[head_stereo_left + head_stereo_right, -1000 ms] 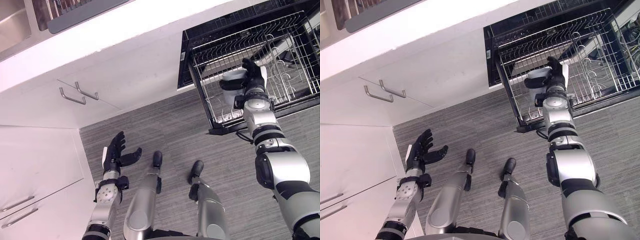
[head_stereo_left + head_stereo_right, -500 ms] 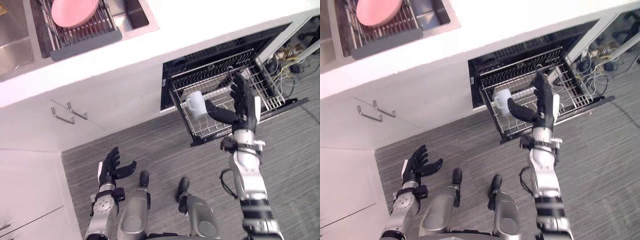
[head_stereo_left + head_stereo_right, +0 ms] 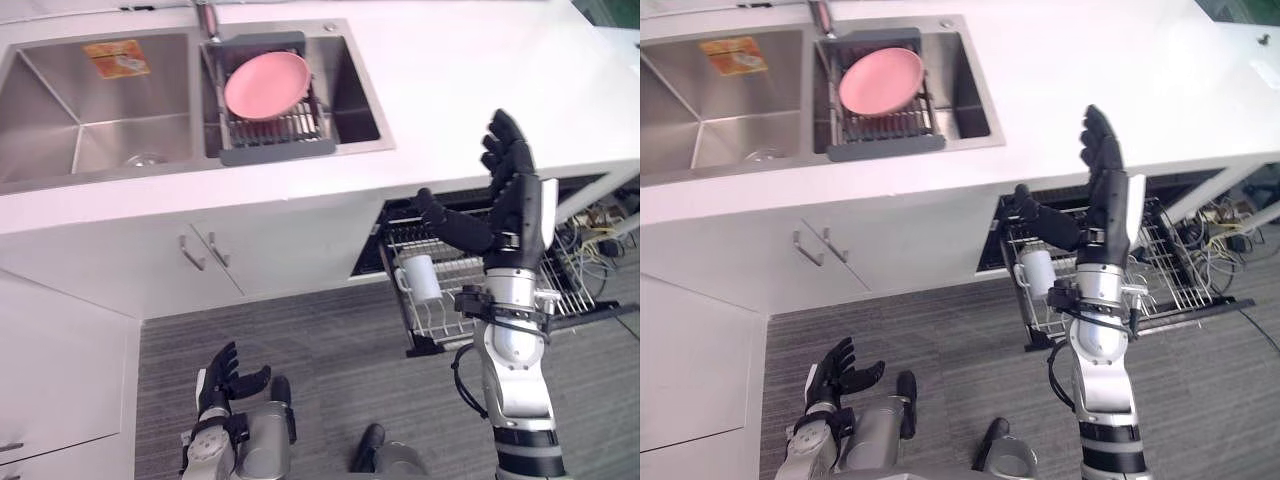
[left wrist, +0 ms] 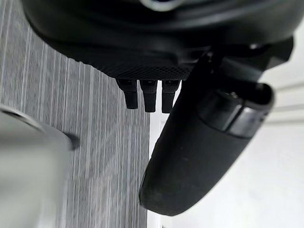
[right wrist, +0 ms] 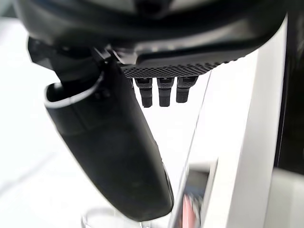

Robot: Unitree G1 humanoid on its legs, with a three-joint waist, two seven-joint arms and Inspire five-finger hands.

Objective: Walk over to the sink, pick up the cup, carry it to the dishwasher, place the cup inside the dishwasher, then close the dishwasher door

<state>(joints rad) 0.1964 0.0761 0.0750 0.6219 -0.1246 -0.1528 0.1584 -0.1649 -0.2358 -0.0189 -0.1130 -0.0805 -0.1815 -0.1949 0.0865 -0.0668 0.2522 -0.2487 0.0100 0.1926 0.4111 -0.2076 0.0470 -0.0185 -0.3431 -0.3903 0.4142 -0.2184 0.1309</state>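
Observation:
A white cup [image 3: 418, 277] stands in the front left corner of the pulled-out wire rack [image 3: 440, 312] of the open dishwasher [image 3: 520, 240], under the white counter. My right hand [image 3: 508, 190] is raised above the rack, open, fingers straight and thumb spread, and holds nothing; the cup sits below and left of it, apart. My left hand [image 3: 222, 381] hangs low over the grey floor, open and empty. In the right wrist view my right hand [image 5: 114, 142] shows its thumb spread away from its fingers.
A steel double sink [image 3: 60, 130] is set in the counter, with a pink plate [image 3: 266, 84] on a grey drying rack [image 3: 278, 140] over its right basin. White cabinet doors with two handles [image 3: 200, 252] lie below. Cables [image 3: 600, 215] lie right of the dishwasher.
My right hand has let go of the cup, which now stands in the rack, and has risen clear above it, open. The camera has tilted up, bringing the sink and counter into view.

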